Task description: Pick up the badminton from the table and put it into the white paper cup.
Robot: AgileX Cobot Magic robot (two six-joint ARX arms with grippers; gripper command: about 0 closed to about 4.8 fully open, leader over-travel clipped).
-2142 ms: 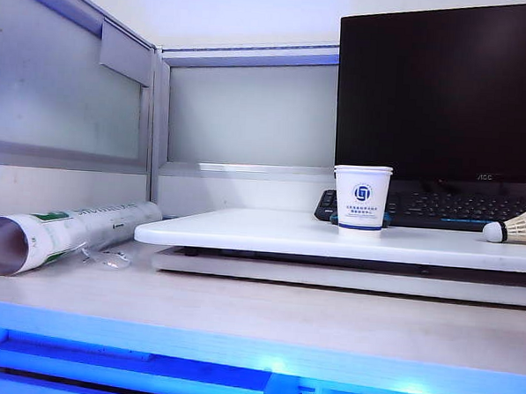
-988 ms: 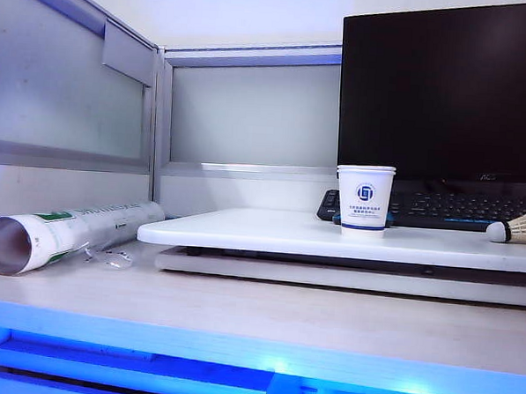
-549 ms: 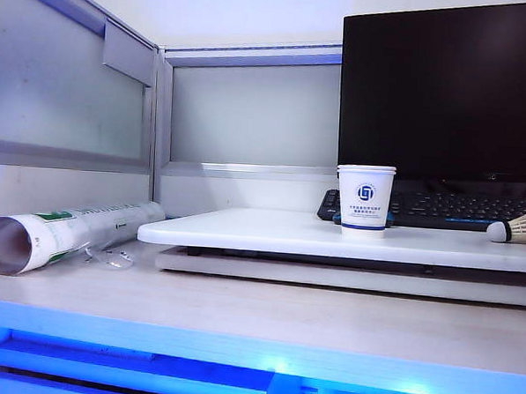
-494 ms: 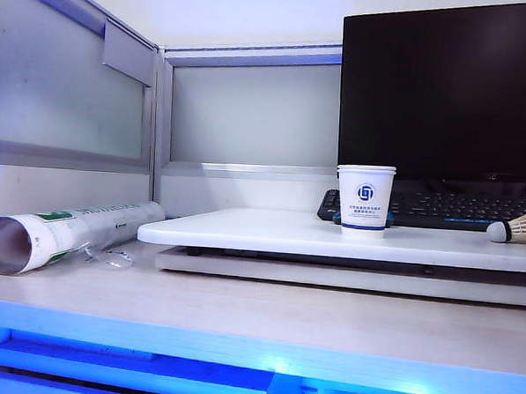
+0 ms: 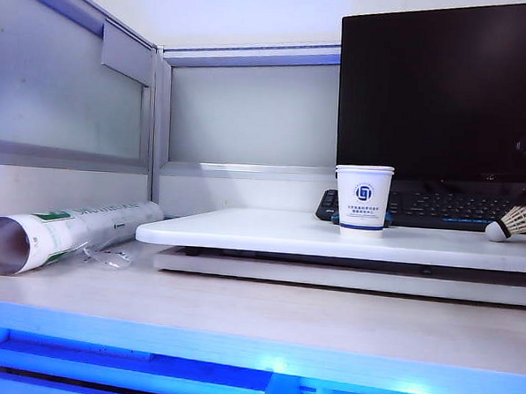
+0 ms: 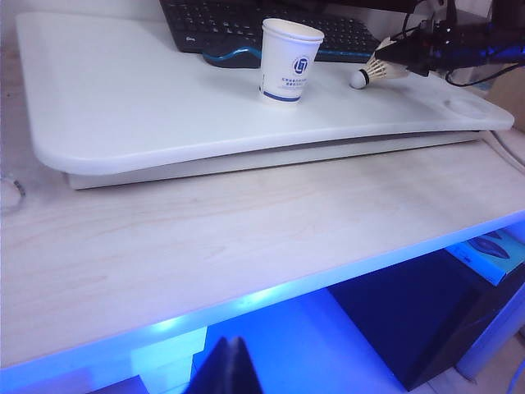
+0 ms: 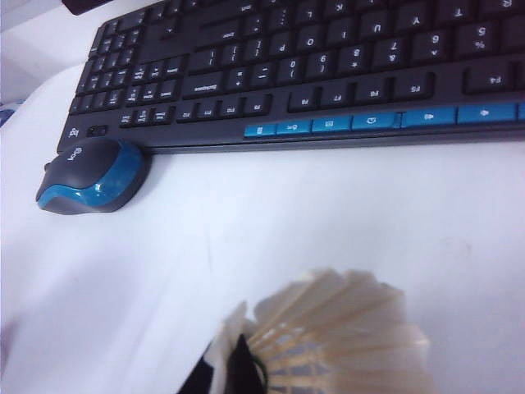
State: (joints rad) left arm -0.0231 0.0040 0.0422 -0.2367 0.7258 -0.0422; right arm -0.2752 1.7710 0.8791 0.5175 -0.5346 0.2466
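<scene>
Desk cubicle, white surface [image 6: 148, 107]. Right fingers [image 6: 410, 56] pinching badminton [image 6: 376, 71] feathers, cork down on surface. Left fingers [image 6: 230, 369] pressed together, parked low. White paper cup [image 6: 287, 59] nearby, unfilled; lift and drop remain.

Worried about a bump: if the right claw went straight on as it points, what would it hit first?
The badminton, gripped in the right claw; beyond its feathers probably bare table, then the keyboard.

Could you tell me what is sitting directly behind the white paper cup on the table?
Behind the white paper cup lie a black keyboard and a blue-black mouse. The cup hides part of both; its inside cannot be seen.
</scene>
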